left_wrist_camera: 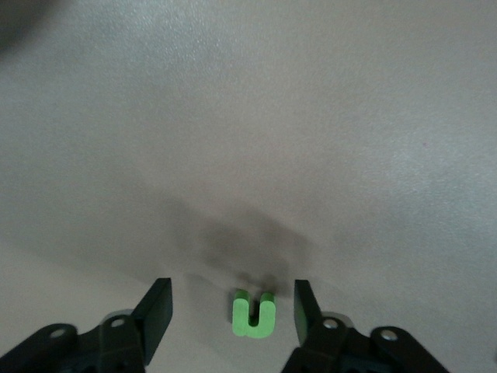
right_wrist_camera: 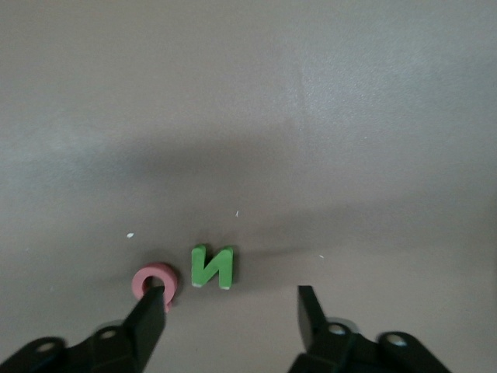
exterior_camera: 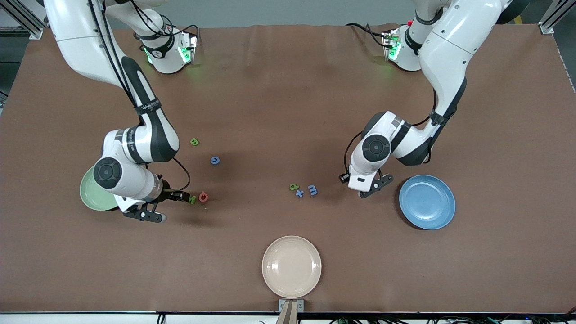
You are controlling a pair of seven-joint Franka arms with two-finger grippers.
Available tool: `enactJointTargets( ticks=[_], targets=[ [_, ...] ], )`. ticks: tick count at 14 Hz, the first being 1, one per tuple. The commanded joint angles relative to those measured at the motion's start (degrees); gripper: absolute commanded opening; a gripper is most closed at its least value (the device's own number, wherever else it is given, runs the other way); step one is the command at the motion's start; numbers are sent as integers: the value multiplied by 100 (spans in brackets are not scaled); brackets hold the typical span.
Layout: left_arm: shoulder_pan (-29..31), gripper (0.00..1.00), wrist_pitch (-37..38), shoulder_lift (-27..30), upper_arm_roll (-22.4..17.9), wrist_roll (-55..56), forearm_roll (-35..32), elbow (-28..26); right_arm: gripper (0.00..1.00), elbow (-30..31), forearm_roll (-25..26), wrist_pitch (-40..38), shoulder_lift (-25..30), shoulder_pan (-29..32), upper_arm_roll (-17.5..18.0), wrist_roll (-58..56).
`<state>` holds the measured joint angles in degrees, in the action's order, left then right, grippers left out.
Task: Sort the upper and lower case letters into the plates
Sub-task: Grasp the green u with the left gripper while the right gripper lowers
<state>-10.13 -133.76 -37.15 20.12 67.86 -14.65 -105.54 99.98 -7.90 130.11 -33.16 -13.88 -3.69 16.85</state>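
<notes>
Right, both tools were seen unclenched, nothing gripped. The left tool was set astride the green n on the counter, at 9 o'clock from the blue plate. The right tool was lined up on the green N. The red Q, at N's 3 o'clock in the front view, was crowded by one finger, so a shift clear of it was judged wise before closing.

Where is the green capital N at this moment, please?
The green N lies on the table beside the red Q, toward the right arm's end, just off the pale green plate, with the right gripper over it.
</notes>
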Motion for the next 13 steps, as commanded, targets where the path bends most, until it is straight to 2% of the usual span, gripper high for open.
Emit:
enactJointTargets(
  ticks=[1, 3, 5, 8, 9, 11, 13],
  targets=[
    [-15, 64, -123, -82, 18, 227, -143, -28, 72, -83, -422, 172, -234, -9, -26, 46],
    [-15, 61, -132, -82, 27, 245, -117, -19, 70, -75, -476, 409, -366, -26, -26, 46],
    [-50, 54, -132, -73, 44, 245, -99, -36, 70, -75, -476, 488, -454, -18, -26, 46],
    [-59, 32, -132, -73, 44, 245, -90, -37, 69, -75, -537, 524, -542, -18, -18, 55],
    [-59, 20, -132, -82, 44, 245, -90, -37, 69, -83, -694, 524, -577, -35, -18, 55],
    [-50, 2, -124, -73, 44, 193, -99, -28, 69, -83, -766, 533, -603, -79, -18, 46],
    [19, 0, -54, 40, 44, 88, -134, 16, 69, -83, -757, 550, -647, -106, -26, 29]
  ],
)
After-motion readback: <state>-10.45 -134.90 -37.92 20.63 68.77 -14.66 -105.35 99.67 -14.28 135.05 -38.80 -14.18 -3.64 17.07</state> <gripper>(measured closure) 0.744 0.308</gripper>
